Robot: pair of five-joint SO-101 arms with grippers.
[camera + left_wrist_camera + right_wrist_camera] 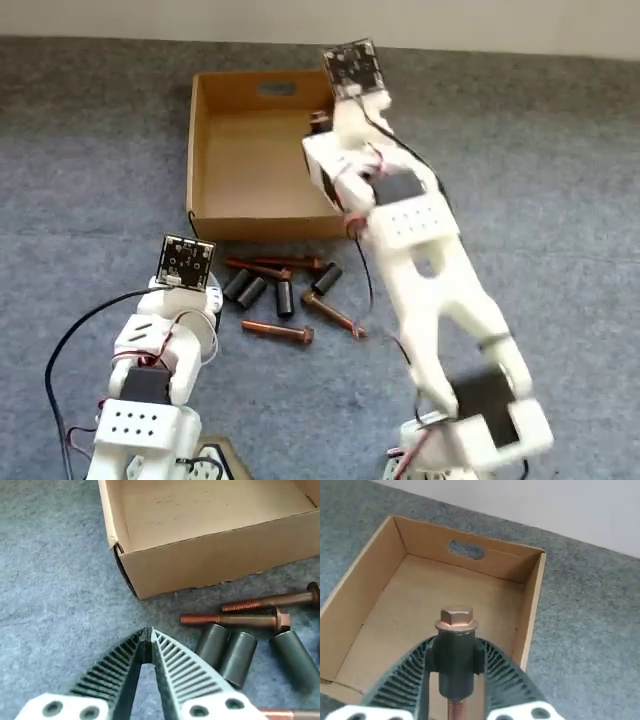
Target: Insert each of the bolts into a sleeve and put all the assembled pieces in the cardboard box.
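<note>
Bolt [456, 617] inside its sleeve [454, 665], held over the cardboard box [500, 565].
At left, the left gripper [148, 632] is clenched on nothing, low over the desk [100, 150] beside the loose bolts [230, 619] and spare sleeves [237, 657]. At right, the right gripper [456, 645] is grasping the sleeve above the box floor, near one side wall. I think it is better to lower it and move toward the middle before releasing, so the bolt does not slip out of the sleeve.

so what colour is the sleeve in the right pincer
Dark grey, almost black. The sleeve shows best in the right wrist view.
</note>
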